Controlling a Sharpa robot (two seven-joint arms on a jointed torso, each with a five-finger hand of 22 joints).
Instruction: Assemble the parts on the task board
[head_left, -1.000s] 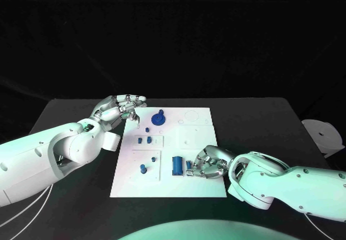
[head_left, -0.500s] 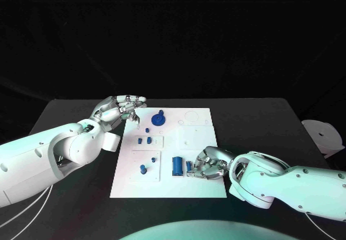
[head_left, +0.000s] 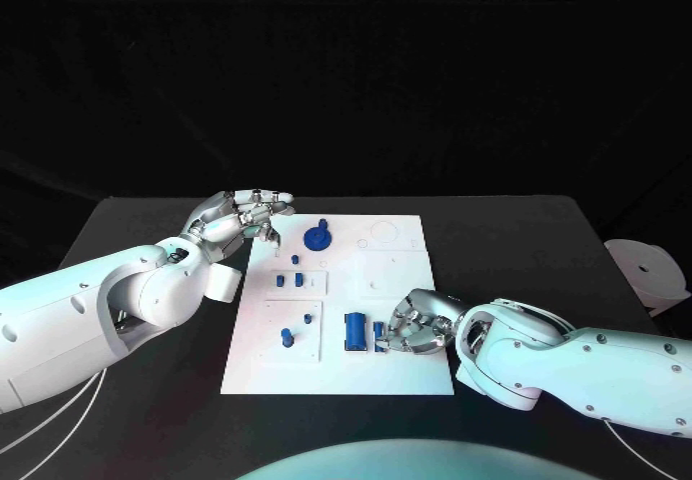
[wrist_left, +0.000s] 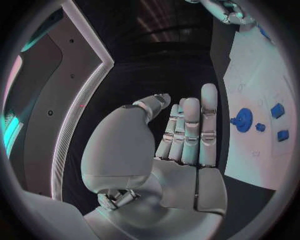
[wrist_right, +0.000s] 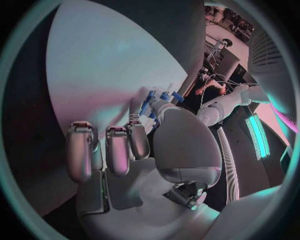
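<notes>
The small blue plastic part (head_left: 379, 331) sits near the right edge of the flat white rectangular task board (head_left: 397, 375), just right of a taller upright blue block (head_left: 355, 331). The silver many-fingered right hand (head_left: 414, 324) is curled over it from the right, fingertips touching or nearly touching the piece. Whether it is actually pinched cannot be told from the head view, and the right wrist view shows fingers (wrist_right: 117, 150) bent down toward the board with blue pieces (wrist_right: 152, 102) beyond the thumb, contact hidden.

Judging by its look, the part is light, rigid, smooth moulded plastic (likely to skate on the glossy board if nudged sideways). A hold across its two opposite flat sides, low enough to keep it from tipping, seems the safest; pressing from one side alone would probably push it into the upright blue block next to it.

Further up the board lie a round blue disc with a knob (head_left: 319, 237), a pair of small blue pegs (head_left: 290, 281) in a recessed square, and another small blue piece (head_left: 287, 338) at lower left.

The silver left hand (head_left: 248, 214) hovers just off the board's far left corner, fingers fairly straight and close together (the left wrist view shows the palm (wrist_left: 181, 145) bare), holding nothing.
</notes>
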